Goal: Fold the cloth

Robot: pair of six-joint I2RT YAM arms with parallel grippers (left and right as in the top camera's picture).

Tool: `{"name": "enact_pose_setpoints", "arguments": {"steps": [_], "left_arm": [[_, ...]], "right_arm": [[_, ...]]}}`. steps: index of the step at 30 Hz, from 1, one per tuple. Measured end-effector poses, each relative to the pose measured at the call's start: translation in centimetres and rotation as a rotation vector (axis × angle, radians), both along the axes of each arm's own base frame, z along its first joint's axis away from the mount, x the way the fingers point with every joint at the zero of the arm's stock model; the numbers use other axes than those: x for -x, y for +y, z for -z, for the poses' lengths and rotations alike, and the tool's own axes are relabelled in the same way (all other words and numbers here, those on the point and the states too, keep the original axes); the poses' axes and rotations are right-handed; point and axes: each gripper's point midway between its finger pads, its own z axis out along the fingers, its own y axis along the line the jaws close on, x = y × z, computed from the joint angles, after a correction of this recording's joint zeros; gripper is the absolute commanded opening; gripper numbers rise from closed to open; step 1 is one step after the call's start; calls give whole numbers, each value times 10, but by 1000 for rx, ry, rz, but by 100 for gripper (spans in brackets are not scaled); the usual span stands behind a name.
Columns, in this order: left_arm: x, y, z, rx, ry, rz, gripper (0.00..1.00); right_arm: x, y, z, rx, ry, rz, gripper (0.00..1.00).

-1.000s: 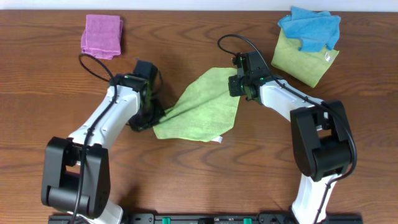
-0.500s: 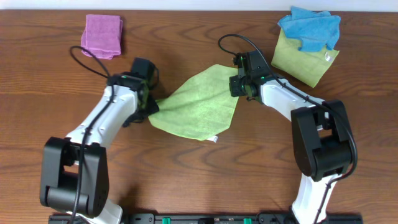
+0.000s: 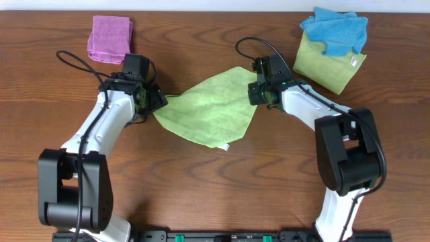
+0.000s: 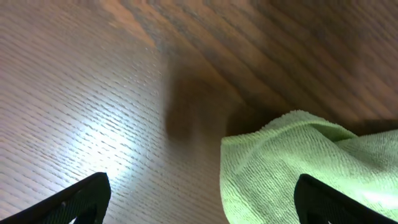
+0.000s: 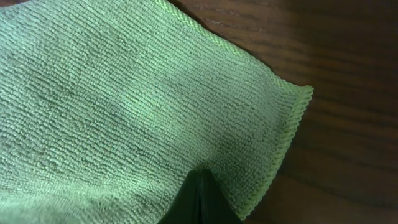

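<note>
Left arm has swung outward and away from the base compared with a second ago, and its jaws have let go, so the cloth's left corner now lies dropped on the table (image 3: 201, 202) instead of being pinched. Closest to the robot's base, the cloth's small white tag (image 3: 226, 146) sits at the near corner, flat on the wood. Moving up, the cloth (image 3: 208, 111) is spread as a rough diamond in the middle of the table between the two arms, mostly flat with some soft rumpling. The left gripper (image 3: 150, 101) hangs just beside the left corner with fingers wide apart and nothing in them; its wrist view shows the green corner (image 4: 292, 162) lying between the open fingertips. The right gripper (image 3: 254, 93) looks shut and pressed down on top of the cloth's right side, and its wrist camera has the closed tips (image 5: 199, 199) right on the green pile near the hemmed edge. At the far side, well clear, are a pink cloth (image 3: 109, 38) and a blue cloth (image 3: 334, 30) piled on a yellow-green cloth (image 3: 329, 70). This looks like the spreading-out stage before any real fold. To do it well, the right side probably wants a gentle outward tug to kill the wrinkles, then both grippers should take matching corners of one edge and carry them over evenly.
</note>
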Motion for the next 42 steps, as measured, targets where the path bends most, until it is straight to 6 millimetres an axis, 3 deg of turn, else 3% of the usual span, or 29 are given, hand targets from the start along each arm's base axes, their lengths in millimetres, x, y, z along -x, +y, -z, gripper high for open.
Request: {"name": "enact_pose_setpoints", "arguments": {"steps": [7,14,15,16,19,23,25,33,35,38,39,42], "left_arm": [[-14,8,-6,80,-49,-28,96],[-26,-15,-13,180,-99,58,96],[-25,-17,-13,187,-98,66,100],[-25,-20,-13,195,-99,77,93],[-25,-26,-14,220,-100,113,85],[-23,-37,-15,240,-101,172,74],[-22,-43,-15,246,-98,197,69],[-14,-69,-16,283,-82,285,50],[-12,-76,-16,290,-80,304,38],[-9,-85,-16,290,-77,334,10],[-9,-87,-16,286,-78,343,6],[-9,-87,-16,266,-79,349,6]], "right_arm": [[0,0,0,0,2,0,1],[7,4,-1,-27,37,-20,1],[12,6,-1,-36,55,-26,1],[15,7,-3,-42,66,-30,1],[23,7,-15,-56,77,-37,1],[23,10,-59,-83,5,-48,1],[25,10,-71,-87,-8,-51,1],[48,19,-64,-68,71,-82,1],[50,26,-64,-71,66,-100,1],[50,34,-65,-75,57,-118,1],[51,35,-65,-75,58,-121,1],[50,36,-66,-76,53,-122,1]]}}
